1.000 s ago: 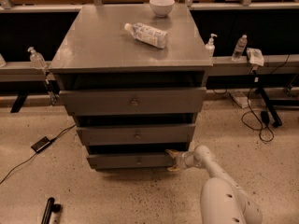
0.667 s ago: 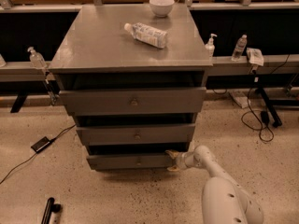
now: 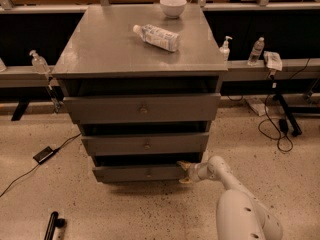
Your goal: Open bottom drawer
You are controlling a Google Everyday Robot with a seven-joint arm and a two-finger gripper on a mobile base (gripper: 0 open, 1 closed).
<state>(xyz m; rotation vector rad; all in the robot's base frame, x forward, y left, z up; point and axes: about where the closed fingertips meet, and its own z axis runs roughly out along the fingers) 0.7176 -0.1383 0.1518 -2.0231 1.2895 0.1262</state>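
The bottom drawer is the slimmest grey front of three in the grey cabinet, with a small round knob at its centre. It sits slightly out, with a dark gap above it. My gripper is at the drawer front's right end, low near the floor, its tan fingers above and below that edge. My white arm reaches in from the lower right.
A plastic bottle lies on the cabinet top and a white bowl stands at its back. Cables trail on the floor at right. A black device and cord lie at left.
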